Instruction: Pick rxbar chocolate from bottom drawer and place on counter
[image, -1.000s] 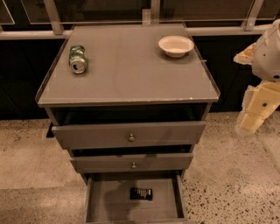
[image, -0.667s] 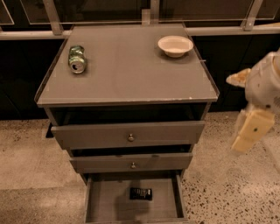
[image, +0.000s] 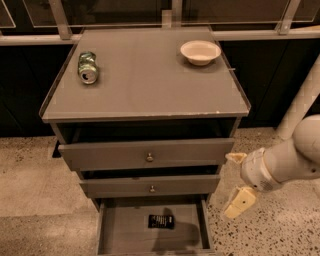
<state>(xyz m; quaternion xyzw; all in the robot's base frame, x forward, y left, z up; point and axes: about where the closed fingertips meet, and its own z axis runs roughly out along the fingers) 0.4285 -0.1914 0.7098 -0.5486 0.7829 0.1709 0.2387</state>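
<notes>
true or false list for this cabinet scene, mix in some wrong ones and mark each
1. The black snack bar lies in the open bottom drawer. True.
2. The tool is gripping the bar. False: it is open and empty, off to the right of the bottom drawer, apart from the bar.
3. A crushed green can lies on the counter. True.
4. The white bowl sits inside a drawer. False: it stands on the counter, near its back right corner.
</notes>
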